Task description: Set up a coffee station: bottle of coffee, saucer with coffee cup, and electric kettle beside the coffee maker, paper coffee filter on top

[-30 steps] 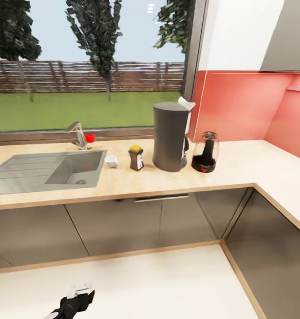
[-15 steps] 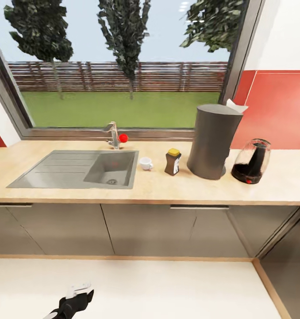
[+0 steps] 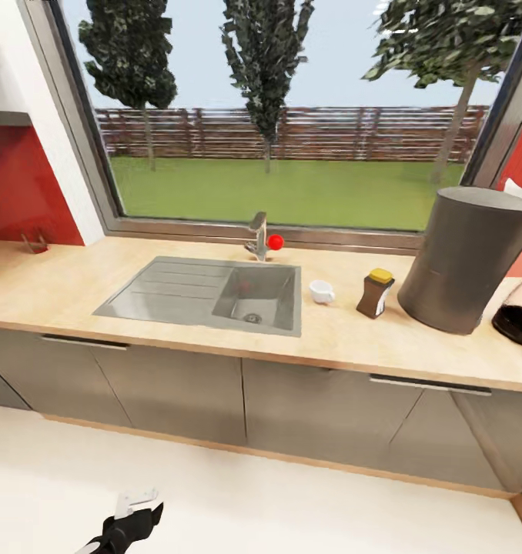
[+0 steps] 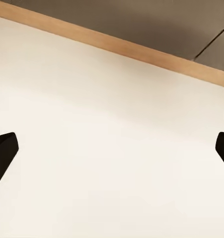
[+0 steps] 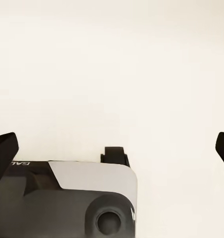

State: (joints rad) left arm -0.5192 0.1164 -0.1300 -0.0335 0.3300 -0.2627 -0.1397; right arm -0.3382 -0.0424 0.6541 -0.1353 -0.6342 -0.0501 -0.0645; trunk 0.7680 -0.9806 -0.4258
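My head camera has swung to the left since the earlier pictures: the sink, once at the left edge, now sits mid-picture, and the coffee things have slid toward 3 o'clock while staying put on the worktop.

I see the kitchen countertop [image 3: 76, 288], light beige wood grain with a brown edge, running across the view above glossy dark grey cabinets [image 3: 176, 388]. A grey sink [image 3: 207, 292] is set into it, with a tap [image 3: 258, 235] carrying a red knob at its 12 o'clock. Behind, a wide window [image 3: 292, 154] shows lawn, a fence and trees; a red wall panel [image 3: 22, 185] lies at 9 o'clock. The floor [image 3: 292, 508] is pale cream.

The coffee cup [image 3: 320, 291], small and white, stands directly on the worktop just at 3 o'clock of the sink. The bottle of coffee [image 3: 375, 293], dark with a yellow cap, stands near it, and the charcoal coffee maker [image 3: 466, 258] rises at its 3 o'clock with a white scrap, likely the paper coffee filter [image 3: 521, 191], at its top edge. The electric kettle [image 3: 520, 311] is cut off at the picture's edge.

My left gripper [image 4: 112, 148] hangs over the floor, fingertips [image 4: 3, 148] spread wide. My right gripper [image 5: 112, 144] is likewise wide, above the floor and the robot's base [image 5: 67, 203].
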